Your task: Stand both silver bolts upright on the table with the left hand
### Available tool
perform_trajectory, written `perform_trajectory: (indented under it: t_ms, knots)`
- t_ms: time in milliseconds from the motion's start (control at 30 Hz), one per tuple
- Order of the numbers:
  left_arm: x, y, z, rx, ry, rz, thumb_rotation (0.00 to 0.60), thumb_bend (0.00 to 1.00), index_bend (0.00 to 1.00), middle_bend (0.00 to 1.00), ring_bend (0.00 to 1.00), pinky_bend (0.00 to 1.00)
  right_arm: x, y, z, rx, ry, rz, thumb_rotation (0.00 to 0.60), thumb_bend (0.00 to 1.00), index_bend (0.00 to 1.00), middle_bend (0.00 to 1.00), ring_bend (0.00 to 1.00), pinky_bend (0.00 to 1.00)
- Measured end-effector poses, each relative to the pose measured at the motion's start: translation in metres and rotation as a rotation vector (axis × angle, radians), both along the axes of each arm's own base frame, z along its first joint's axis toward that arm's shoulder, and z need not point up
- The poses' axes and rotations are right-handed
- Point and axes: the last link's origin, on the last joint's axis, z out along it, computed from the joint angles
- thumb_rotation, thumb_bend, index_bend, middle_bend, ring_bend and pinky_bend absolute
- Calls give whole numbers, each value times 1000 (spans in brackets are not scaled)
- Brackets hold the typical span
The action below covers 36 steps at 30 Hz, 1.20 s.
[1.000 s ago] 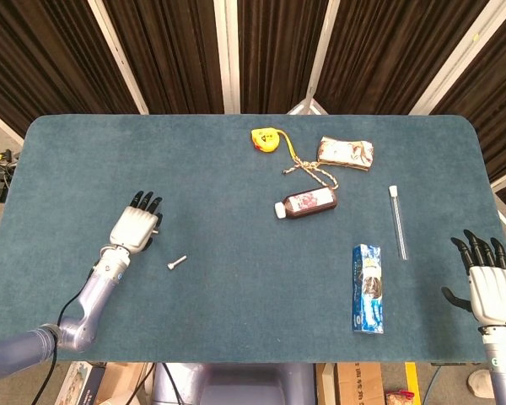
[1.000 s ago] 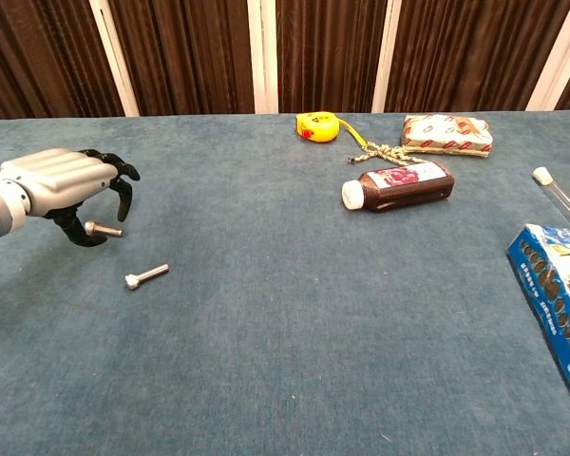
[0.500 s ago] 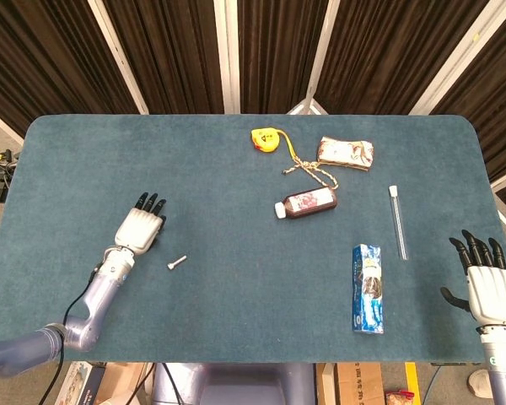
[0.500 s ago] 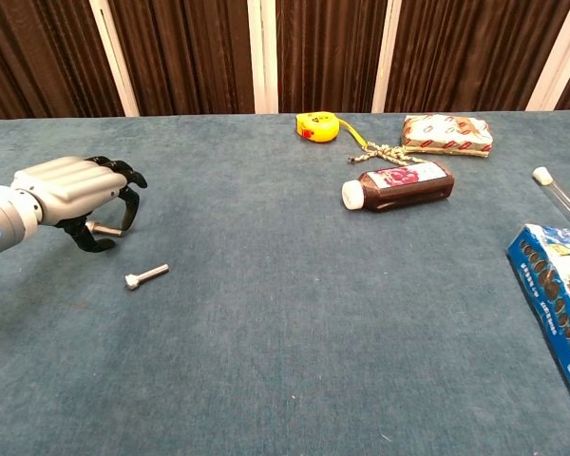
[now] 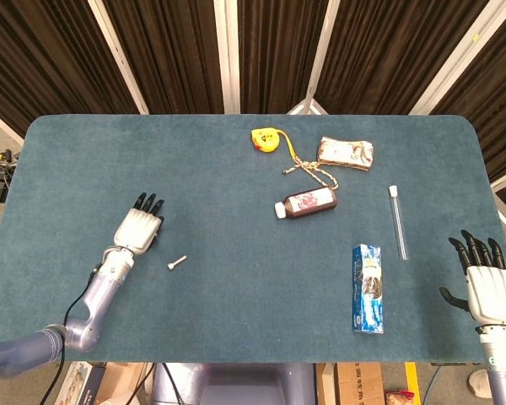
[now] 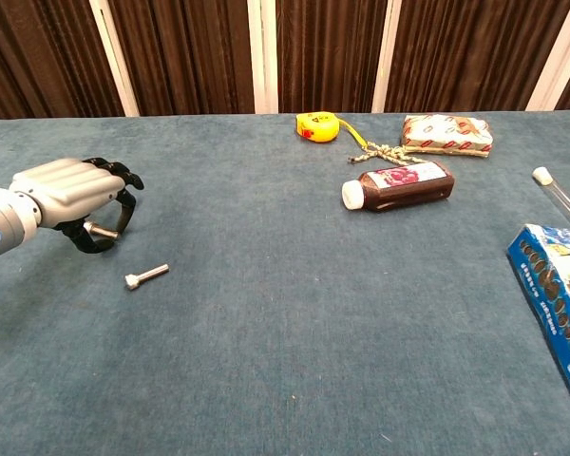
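Blue felt covers the table (image 5: 236, 337), and nearest its front edge on the right lies a blue box (image 5: 367, 288) printed with a dark biscuit picture, its writing too small to read. Over the table's front right corner the right hand (image 5: 492, 289) hangs with fingers spread apart, holding nothing. On the left, one silver bolt (image 6: 146, 276) lies flat on the felt, head toward the front, clear of everything else. Just beyond and left of it, the left hand (image 6: 71, 193) curls palm-down over the second bolt (image 6: 100, 228), dark fingertips bent around it; the bolt lies sideways within the fingers, though whether they truly grip it or only cage it cannot be told. Further back on the right, a clear tube (image 5: 397, 221) with a white cap lies lengthwise. Near the middle, a brown bottle (image 6: 399, 183) with a white cap lies on its side, its red-and-white label unreadable. Behind it sit a knotted cord (image 6: 381, 152), a yellow tape measure (image 6: 316, 125) and a patterned packet (image 6: 446, 135) with illegible print.
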Motion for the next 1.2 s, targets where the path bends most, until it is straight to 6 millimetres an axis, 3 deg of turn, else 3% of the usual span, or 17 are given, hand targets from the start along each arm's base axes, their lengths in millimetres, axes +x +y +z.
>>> perform_trajectory:
  t_ms: [567,867,1200]
  knots:
    - [5,-1,1,9,-36,-12,600,503,556,118,0,0,0,0,-1,5,-8,0,600,172,162,84,121,0]
    - [10,-3,22,-7,-280,70,600,505,564,128,0,0,1,0,-3,11,-14,1,600,172,162,84,121,0]
    - [-15,3,40,-38,-579,257,600,510,566,129,0,0,0,-1,-8,25,-12,-4,600,172,162,84,121,0]
